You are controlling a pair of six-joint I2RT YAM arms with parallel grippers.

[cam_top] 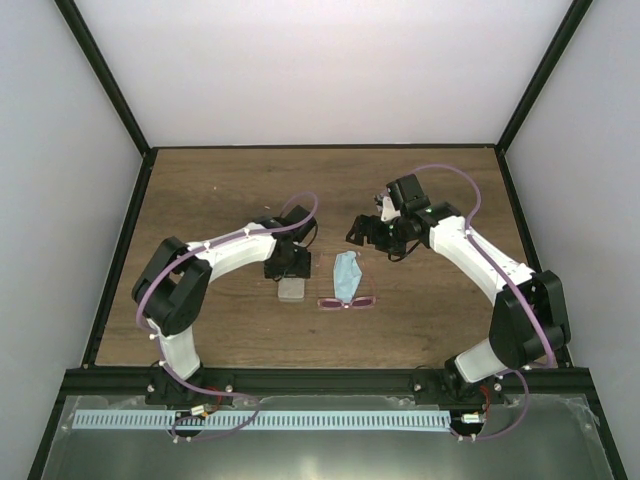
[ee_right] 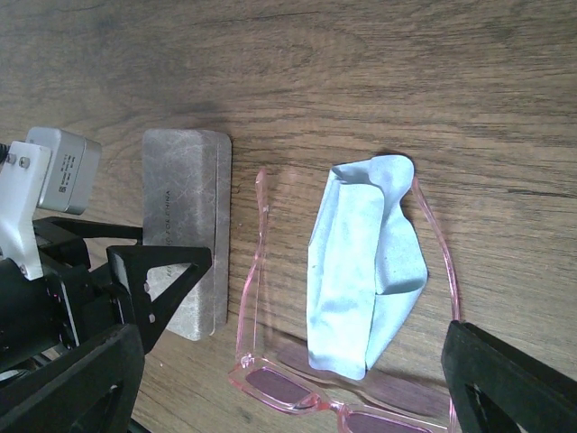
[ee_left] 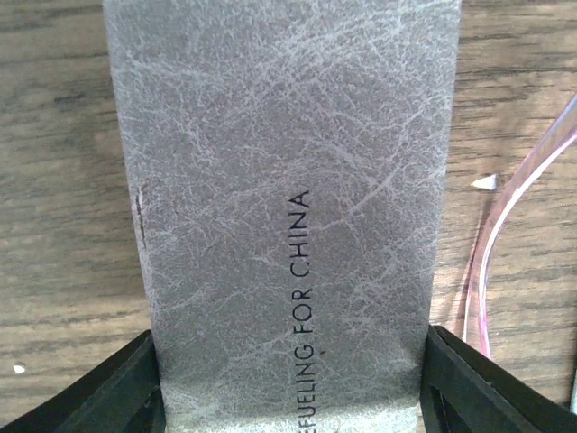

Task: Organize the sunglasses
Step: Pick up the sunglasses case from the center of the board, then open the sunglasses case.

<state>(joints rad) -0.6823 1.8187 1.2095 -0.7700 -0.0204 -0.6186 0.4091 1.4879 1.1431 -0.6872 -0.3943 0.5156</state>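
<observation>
Sunglasses (ee_right: pixel 297 392) lay unfolded on the bench (ee_right: pixel 361 72), their lenses cut off at my right wrist view's lower edge, with a blue cloth (ee_right: pixel 365 271) between the temples. The right end effector (ee_right: pixel 290 334) hung spread above them. The left end effector (ee_left: pixel 290 361) flanked the grey case (ee_left: pixel 288 180), possibly touching it; I couldn't tell whether it pinched.

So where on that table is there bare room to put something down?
The table's far half, beyond the blue cloth, is bare wood; so is the near strip between the sunglasses and the table's edge. The middle is crowded: grey case, cloth and sunglasses lie close together.
</observation>
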